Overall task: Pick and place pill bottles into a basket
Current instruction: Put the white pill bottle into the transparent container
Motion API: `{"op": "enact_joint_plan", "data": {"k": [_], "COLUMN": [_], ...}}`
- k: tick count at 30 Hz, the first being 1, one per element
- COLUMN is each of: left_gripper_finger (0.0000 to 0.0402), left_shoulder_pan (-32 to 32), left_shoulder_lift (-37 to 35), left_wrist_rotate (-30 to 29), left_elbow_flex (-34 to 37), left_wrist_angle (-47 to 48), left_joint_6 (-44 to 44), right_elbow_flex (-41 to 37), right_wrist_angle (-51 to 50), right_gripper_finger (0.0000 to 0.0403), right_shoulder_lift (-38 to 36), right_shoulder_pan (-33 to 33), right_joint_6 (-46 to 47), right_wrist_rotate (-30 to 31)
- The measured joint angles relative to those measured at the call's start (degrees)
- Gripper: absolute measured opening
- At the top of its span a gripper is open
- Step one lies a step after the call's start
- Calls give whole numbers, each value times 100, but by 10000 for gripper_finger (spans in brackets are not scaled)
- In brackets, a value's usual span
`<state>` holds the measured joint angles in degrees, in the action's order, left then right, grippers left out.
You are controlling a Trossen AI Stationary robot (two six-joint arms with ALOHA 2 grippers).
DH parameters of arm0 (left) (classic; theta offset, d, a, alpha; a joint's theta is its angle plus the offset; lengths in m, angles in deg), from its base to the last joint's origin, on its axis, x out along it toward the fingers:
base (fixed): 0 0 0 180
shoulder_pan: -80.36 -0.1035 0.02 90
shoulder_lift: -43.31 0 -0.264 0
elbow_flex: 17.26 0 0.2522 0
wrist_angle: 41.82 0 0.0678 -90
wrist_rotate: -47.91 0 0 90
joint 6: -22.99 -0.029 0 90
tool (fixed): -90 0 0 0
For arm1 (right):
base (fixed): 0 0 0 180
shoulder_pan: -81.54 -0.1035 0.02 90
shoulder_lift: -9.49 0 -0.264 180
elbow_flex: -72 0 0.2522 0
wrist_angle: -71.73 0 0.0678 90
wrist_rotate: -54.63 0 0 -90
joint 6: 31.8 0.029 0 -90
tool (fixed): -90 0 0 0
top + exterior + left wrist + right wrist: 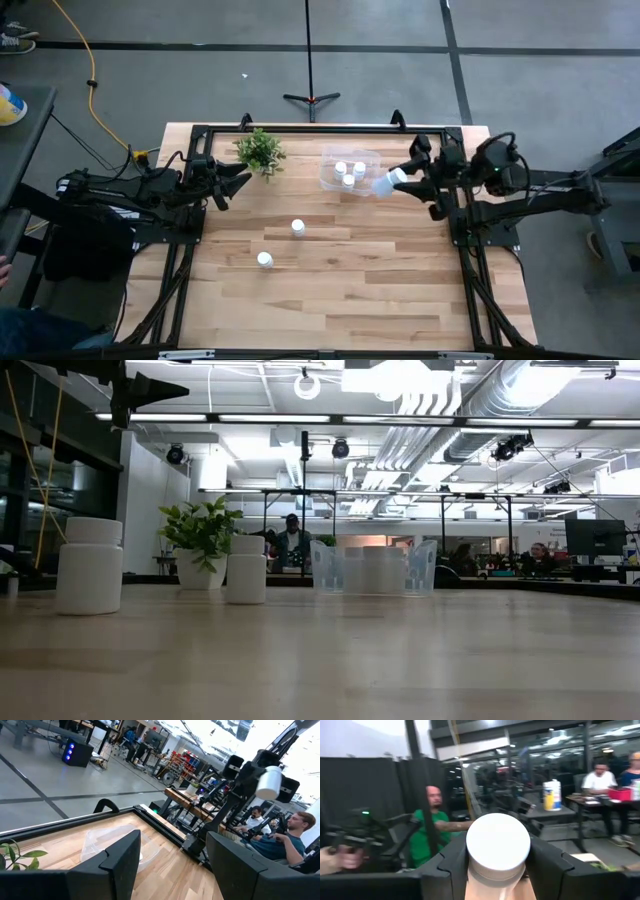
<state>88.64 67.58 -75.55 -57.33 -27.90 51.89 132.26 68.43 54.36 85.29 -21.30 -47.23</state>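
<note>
Just right of the basket (351,169), right gripper (400,180) pinches a pill bottle (387,182), long axis tilted, cap away from the basket; drop lies left. Left gripper (240,183) spread, idle beside the plant (260,150).

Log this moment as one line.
right gripper: holding pill bottle beside basket | left gripper: open, idle | in basket: three | on table: two

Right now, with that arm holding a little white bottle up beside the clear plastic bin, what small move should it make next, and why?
Probably a short carry sideways until it is over the bin, then let go. The right gripper holds a small white capped pill bottle just outside the edge of the clear rectangular plastic basket, which already has three bottles inside. Dropped where it is now, it might land on the wooden table.
</note>
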Motion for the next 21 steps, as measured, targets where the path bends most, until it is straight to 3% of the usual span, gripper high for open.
{"op": "enact_joint_plan", "data": {"k": [9,15,21], "left_gripper_finger": [260,260,260], "left_shoulder_pan": [0,0,-1], "left_shoulder_lift": [-2,-2,-1], "left_wrist_rotate": [0,0,0], "left_elbow_flex": [0,0,0], "left_wrist_angle": [0,0,0], "left_joint_6": [0,0,0], "right_elbow_flex": [0,0,0], "right_wrist_angle": [1222,2229,2282], "right_gripper_finger": [151,150,152], "right_shoulder_lift": [-73,-73,-71], "right_shoulder_pan": [0,0,0], "right_joint_6": [191,226,225], "right_wrist_rotate": [-1489,-1872,-1890]}}
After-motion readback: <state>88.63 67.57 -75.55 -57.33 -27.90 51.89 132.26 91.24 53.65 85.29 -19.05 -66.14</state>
